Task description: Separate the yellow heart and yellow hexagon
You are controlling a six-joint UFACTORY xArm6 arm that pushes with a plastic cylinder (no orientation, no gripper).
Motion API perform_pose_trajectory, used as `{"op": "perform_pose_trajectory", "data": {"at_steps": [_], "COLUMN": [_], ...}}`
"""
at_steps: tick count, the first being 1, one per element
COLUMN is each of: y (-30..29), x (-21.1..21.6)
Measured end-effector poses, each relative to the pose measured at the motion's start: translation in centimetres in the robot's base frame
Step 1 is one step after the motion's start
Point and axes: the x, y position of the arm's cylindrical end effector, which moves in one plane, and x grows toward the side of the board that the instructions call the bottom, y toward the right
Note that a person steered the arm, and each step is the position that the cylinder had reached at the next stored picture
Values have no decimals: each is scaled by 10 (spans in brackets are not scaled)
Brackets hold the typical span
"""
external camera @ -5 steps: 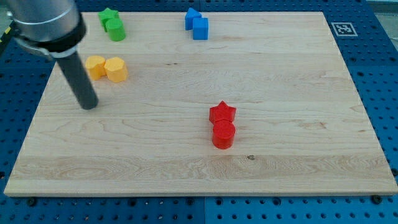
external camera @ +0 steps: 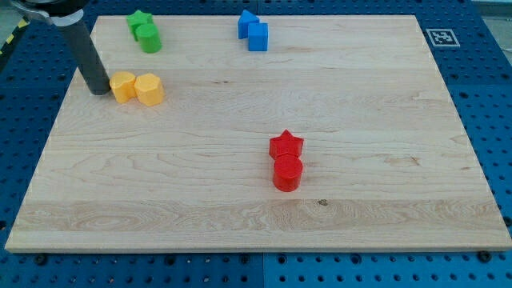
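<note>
You are looking down at a pale wooden board (external camera: 240,184) lying on a blue pegboard table (external camera: 480,120). The dark rod is coming in from the view's top left corner, and my tip (external camera: 100,90) is resting on the board just to the view's left of the yellow heart (external camera: 122,86), very near it; whether it is touching the heart cannot be told. The tool is a plain rod with nothing that spreads or pinches, and it is holding nothing.

The yellow heart is sitting near the board's left edge, and the yellow hexagon (external camera: 150,89) is sitting right against it on the view's right, the two touching side by side.

Above them, near the top edge, a green star (external camera: 139,20) and a green cylinder (external camera: 149,38) are sitting together. Further along the top edge, two blue blocks (external camera: 254,31) are touching each other. Well apart, toward the lower middle, a red star (external camera: 286,145) is sitting just above a red cylinder (external camera: 287,174), touching it. A black-and-white marker tag (external camera: 440,37) is sitting off the board's top right corner.
</note>
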Motion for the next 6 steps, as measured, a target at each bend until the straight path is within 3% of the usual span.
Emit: {"op": "perform_pose_trajectory", "data": {"at_steps": [1,6], "y": [9,169], "x": [0,6]}}
